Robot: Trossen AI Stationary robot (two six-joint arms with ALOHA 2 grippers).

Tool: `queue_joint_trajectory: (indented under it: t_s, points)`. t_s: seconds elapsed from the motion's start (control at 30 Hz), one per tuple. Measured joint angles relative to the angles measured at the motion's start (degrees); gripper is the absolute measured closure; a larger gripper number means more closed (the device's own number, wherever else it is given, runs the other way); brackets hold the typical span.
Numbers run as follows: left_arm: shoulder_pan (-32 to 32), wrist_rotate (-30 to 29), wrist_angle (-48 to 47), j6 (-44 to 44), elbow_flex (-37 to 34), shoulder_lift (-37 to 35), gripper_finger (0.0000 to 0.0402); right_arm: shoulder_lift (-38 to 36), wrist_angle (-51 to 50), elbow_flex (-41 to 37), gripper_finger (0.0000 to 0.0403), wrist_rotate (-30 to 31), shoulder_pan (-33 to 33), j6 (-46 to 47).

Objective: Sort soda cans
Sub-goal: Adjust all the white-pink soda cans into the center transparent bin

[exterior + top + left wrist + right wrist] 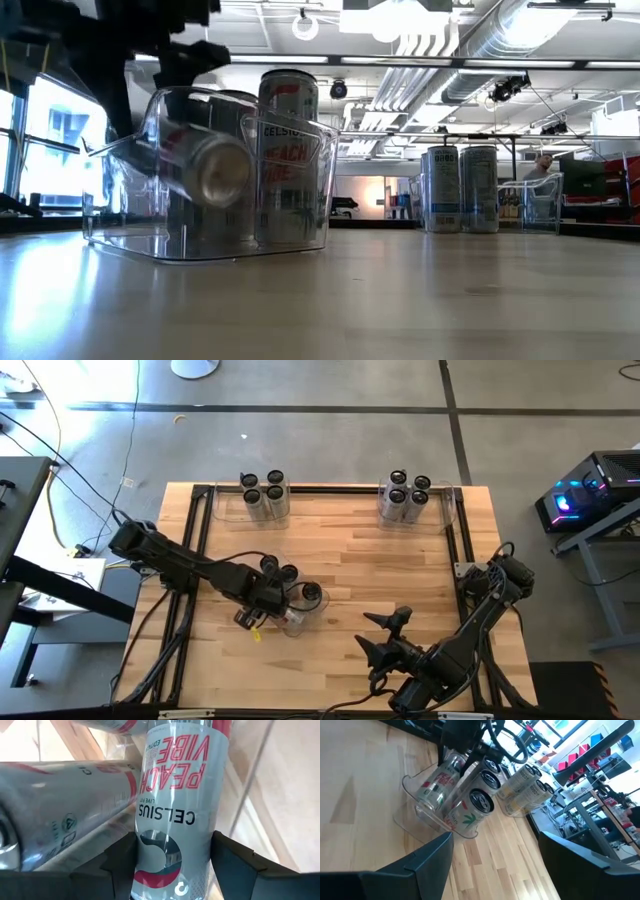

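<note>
Gripping a tilted soda can (172,815) over a clear bin (292,622), the left gripper's (262,610) jaws clamp its sides; the right gripper (385,635) hovers nearby, jaws wide and empty.

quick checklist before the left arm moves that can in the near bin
1. Left pincer astride a can: ok. Its fingers flank the Peach Vibe can inside the near clear bin.
2. Grip firm: cannot tell. The fingers sit close to the can's sides, but contact is not clear.
3. Neighbours out of the way: not ok. A tipped can lies right beside the held one, and upright cans crowd the same bin.
4. Right pincer clear of the work: ok. It is open, empty, over bare table.
5. Far bins ready: cannot tell. The far left bin and far right bin each hold four cans already.
</note>
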Motion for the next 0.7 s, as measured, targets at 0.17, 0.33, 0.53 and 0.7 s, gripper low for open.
queue_joint_trajectory:
  t_s: [0.17,0.33,0.53,0.7]
  points:
    - [-0.2,1.1,-3.9,-2.6,3.6,-0.1,0.0195,0.0,0.9,0.0,0.0114,-1.7,-0.6,0.0]
    - [-0.7,2.5,-8.3,-4.4,8.2,-0.1,0.0195,0.0,2.9,0.0,0.0114,-7.4,-2.2,-3.6]
    - [-2.6,0.5,-14.5,-7.6,15.7,-0.1,0.0197,0.0,8.2,0.0,0.0114,-7.3,-3.0,-11.7]
    - [-4.5,-3.5,-19.9,-11.8,22.1,1.2,0.0197,0.0,13.3,-0.2,0.0114,-9.3,-4.4,-11.3]
